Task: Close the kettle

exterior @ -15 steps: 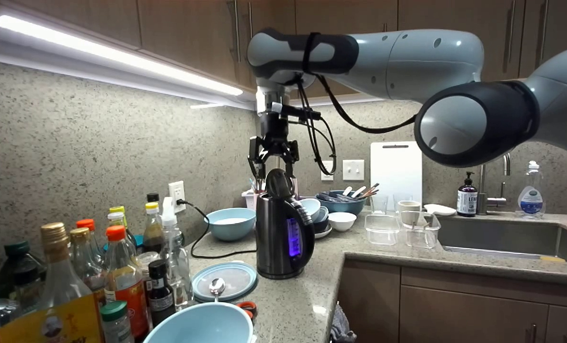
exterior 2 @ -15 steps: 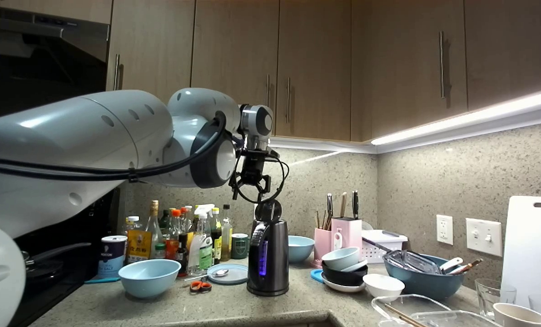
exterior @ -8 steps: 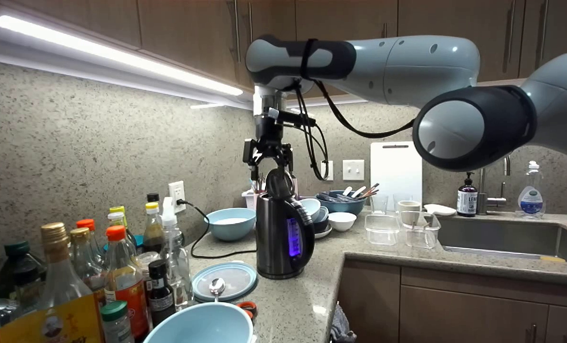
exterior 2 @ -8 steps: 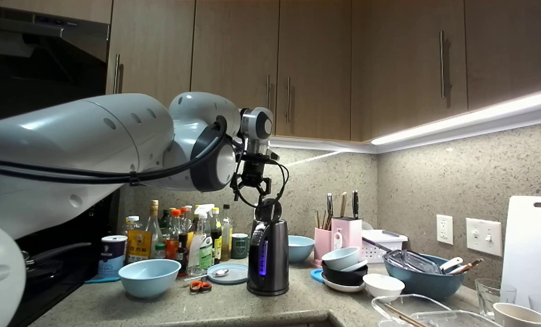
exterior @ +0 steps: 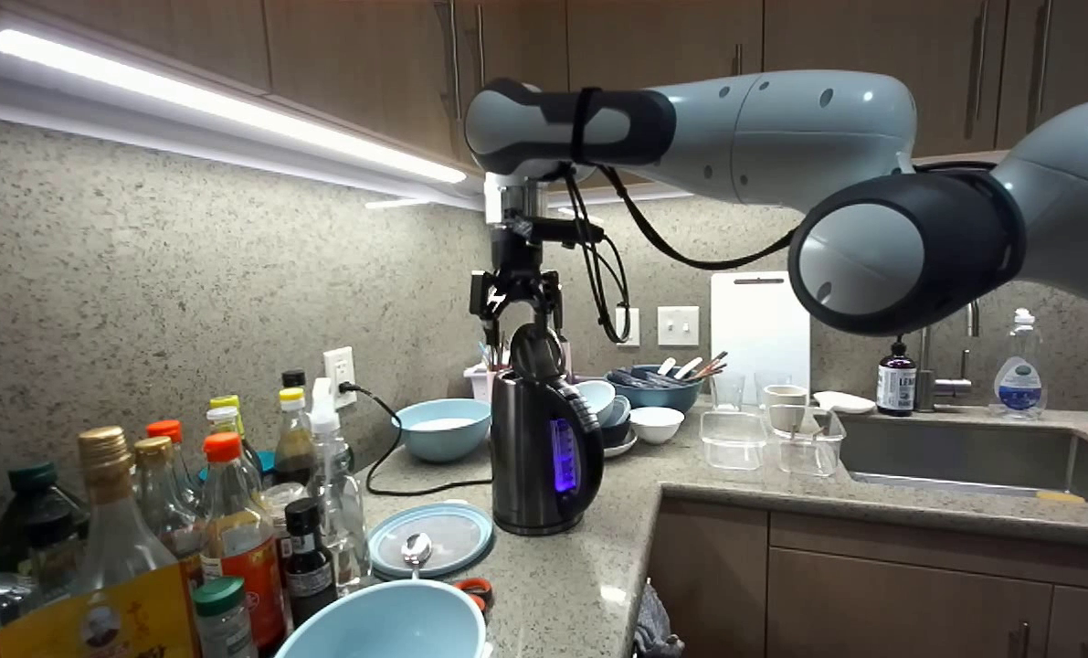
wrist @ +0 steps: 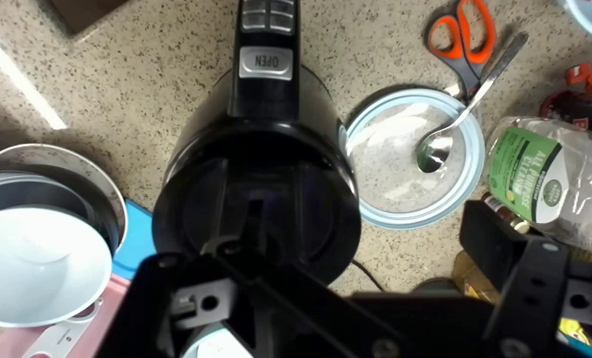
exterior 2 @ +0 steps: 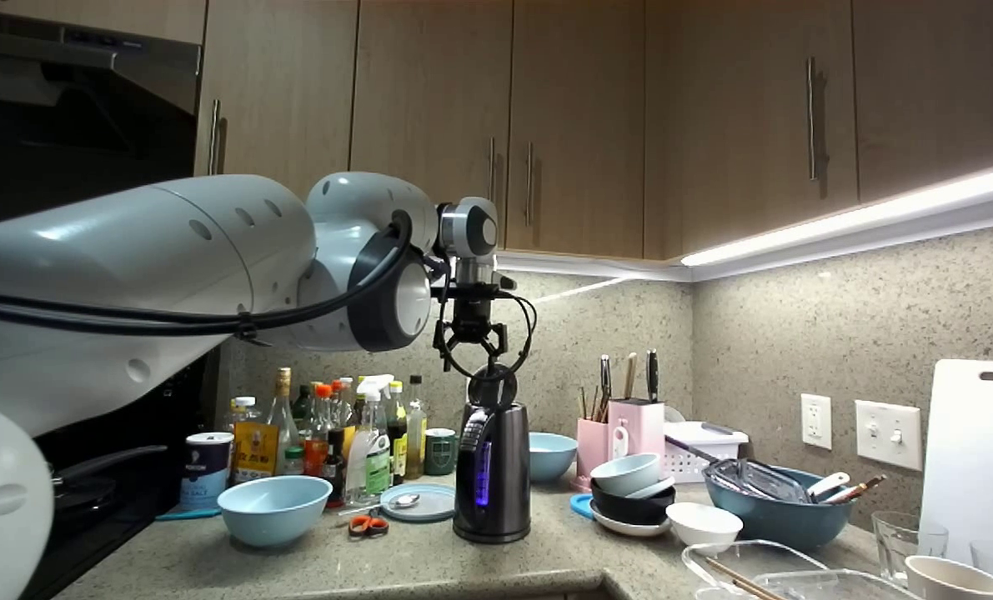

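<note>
In an exterior view the arm (exterior: 781,137) reaches in from the right, nearly level above the counter (exterior: 580,603), bent at its end so that the gripper (exterior: 523,329) points straight down. Its fingers (wrist: 489,243) are spread wide; in the wrist view one overlaps the raised lid (exterior: 533,352) of the kettle (exterior: 523,457) (whether it touches, I cannot tell), and the other is well apart to the right. The kettle stands upright on the counter beneath, glowing purple, its handle (exterior: 591,457) to the right. To its left lies a round blue-rimmed cover (exterior: 457,539) with a spoon (exterior: 417,548) on it; a light blue bowl (exterior: 443,440) sits farther back, also left.
</note>
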